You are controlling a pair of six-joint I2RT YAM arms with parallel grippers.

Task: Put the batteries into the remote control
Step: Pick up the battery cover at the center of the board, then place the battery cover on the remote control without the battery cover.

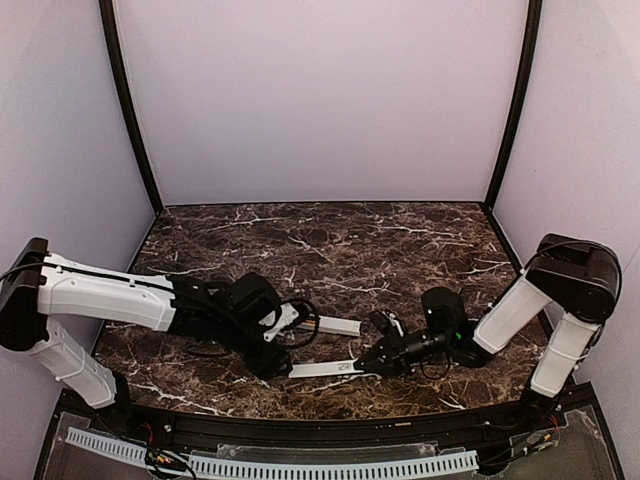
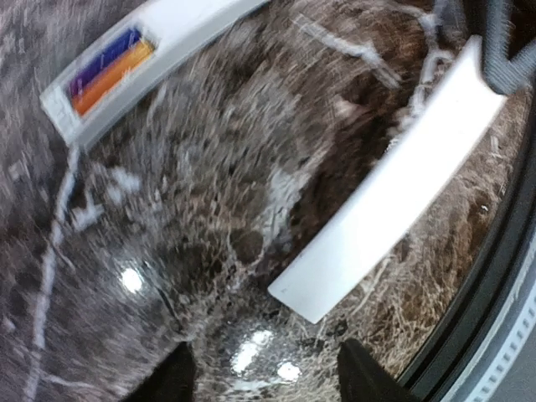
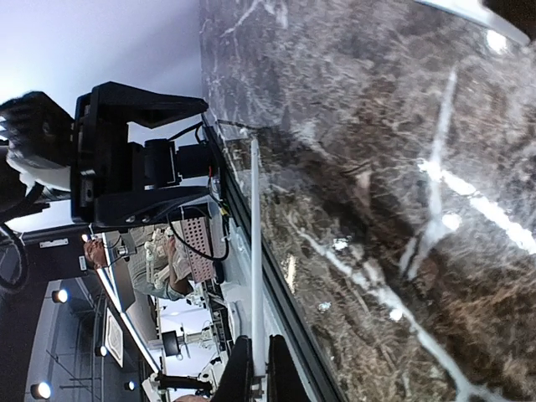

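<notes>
Closest to my left wrist camera, my left fingertips are standing spread with only bare bench between them, so my left jaws are gripping nothing. Just beyond them a thin flat white strip is slanting across the view, which I am taking to be the cover. My right jaws are pinching it at its far end, pressed almost together on its thin edge. I cannot tell whether its free end is touching the bench. The remote is lying farther off, apart from the cover, and the batteries are sitting side by side in its recess, purple next to orange. I am judging the loading itself as done and the closing as what is left. The remote is looking light, stiff and smooth, so it is likely to skate on this polished stone. I am thinking of clamping it across its long edges, away from the open recess. The cover is looking thin enough to flex, and holding it by one end is giving me little control over the other.
</notes>
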